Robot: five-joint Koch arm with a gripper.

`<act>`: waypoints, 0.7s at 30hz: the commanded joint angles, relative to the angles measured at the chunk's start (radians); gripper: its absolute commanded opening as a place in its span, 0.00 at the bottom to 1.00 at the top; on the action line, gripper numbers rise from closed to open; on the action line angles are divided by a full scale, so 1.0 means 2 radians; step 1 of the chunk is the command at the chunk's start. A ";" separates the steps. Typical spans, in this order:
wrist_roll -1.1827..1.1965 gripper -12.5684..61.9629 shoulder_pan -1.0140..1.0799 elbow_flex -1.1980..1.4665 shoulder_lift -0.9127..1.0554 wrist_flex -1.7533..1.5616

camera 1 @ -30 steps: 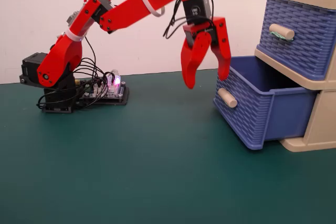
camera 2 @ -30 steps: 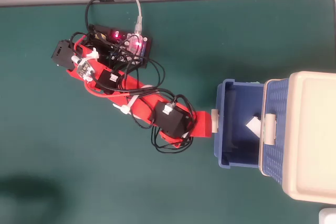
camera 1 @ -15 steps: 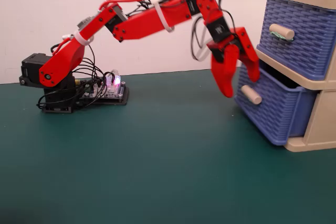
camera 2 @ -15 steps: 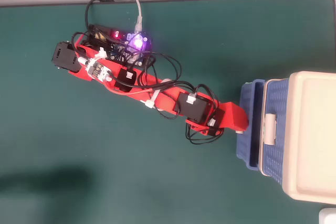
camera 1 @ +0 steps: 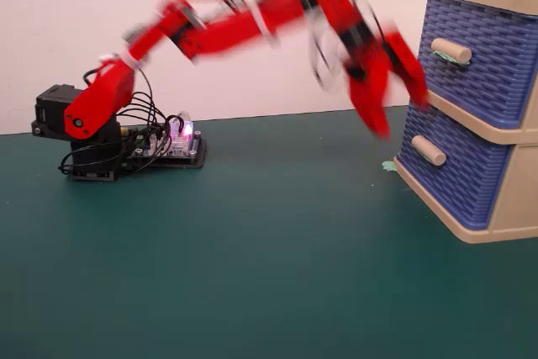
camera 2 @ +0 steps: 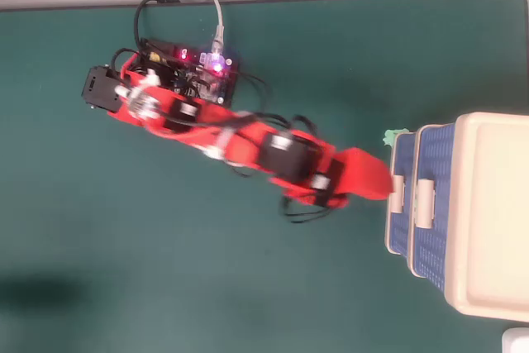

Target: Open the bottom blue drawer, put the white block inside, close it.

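Note:
The bottom blue drawer (camera 1: 454, 174) sits in the beige frame (camera 1: 504, 208) at the right of the fixed view, with its plain beige handle (camera 1: 429, 150) facing the arm. In the overhead view this drawer (camera 2: 399, 204) sticks out a little further than the one above. My red gripper (camera 1: 402, 119) is motion-blurred, just left of the drawer fronts and above the bottom handle. Its jaws stand apart with nothing between them. In the overhead view the gripper (camera 2: 382, 183) points at the handle (camera 2: 397, 191). The white block is not in view.
The top blue drawer (camera 1: 479, 56) has green tape on its handle (camera 1: 450, 50). A green tape scrap (camera 1: 389, 166) lies on the green mat by the frame's foot. The arm base and circuit board (camera 2: 207, 68) stand at the far left. A pale object (camera 2: 517, 341) shows in the overhead view's lower right corner.

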 commanded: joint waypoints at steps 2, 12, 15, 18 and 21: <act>0.002 0.63 0.047 -0.012 0.134 0.160; -0.170 0.63 0.283 0.193 0.339 0.244; -0.278 0.62 0.367 0.336 0.407 0.241; -0.373 0.62 0.459 0.490 0.478 0.222; -0.430 0.62 0.538 0.667 0.548 0.173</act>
